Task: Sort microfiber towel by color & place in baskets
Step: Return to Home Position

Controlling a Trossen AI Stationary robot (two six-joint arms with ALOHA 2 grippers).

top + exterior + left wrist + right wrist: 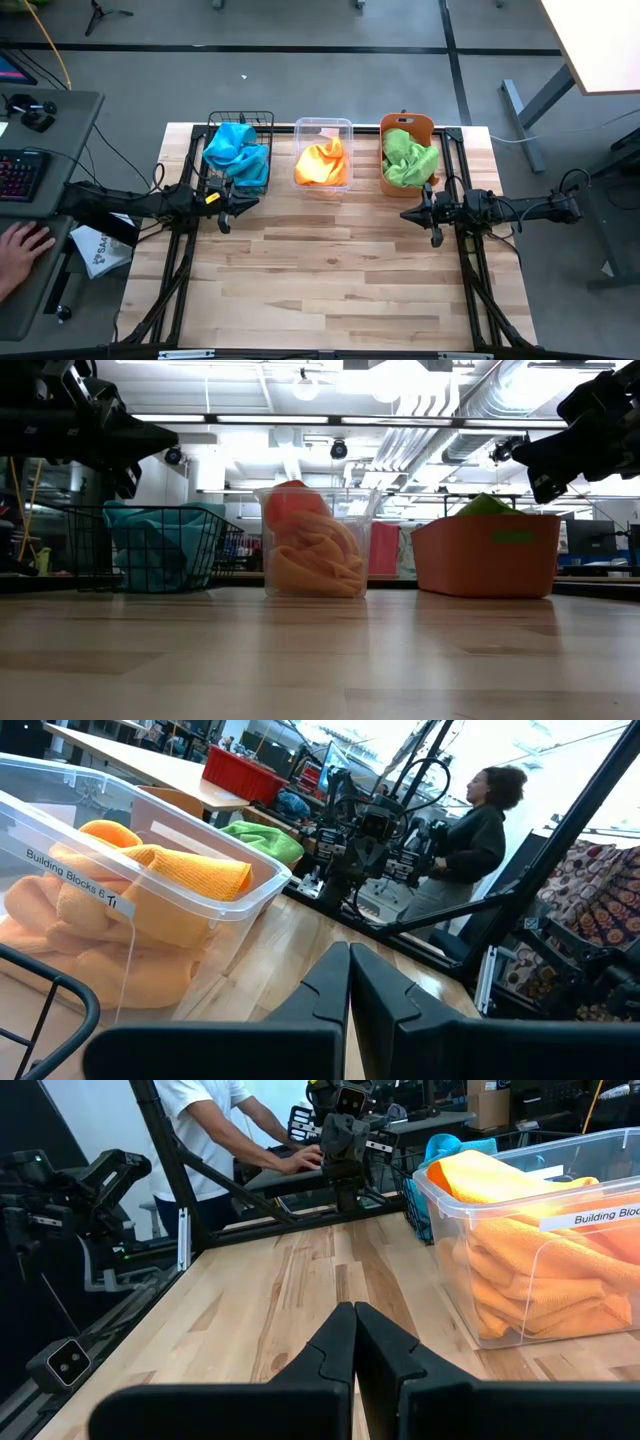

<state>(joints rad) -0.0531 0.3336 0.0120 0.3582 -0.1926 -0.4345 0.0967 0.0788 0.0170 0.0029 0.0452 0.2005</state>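
Three containers stand in a row along the table's far side. The black wire basket (240, 152) holds turquoise towels (236, 150). The clear tub (323, 155) holds orange towels (320, 162), also seen as orange towels (120, 910) and orange towels (540, 1270) in the wrist views. The orange bin (407, 155) holds lime green towels (408, 158). My left gripper (248, 205) hovers shut near the wire basket's near side, holding nothing. My right gripper (408, 214) hovers shut near the orange bin's near side, also holding nothing.
Bare wooden tabletop (330, 270) stretches between the arms and toward the near edge. A person's hand (22, 250) rests by a keyboard (20, 172) on a side desk off the table's left. Another person (470, 830) stands beyond the table.
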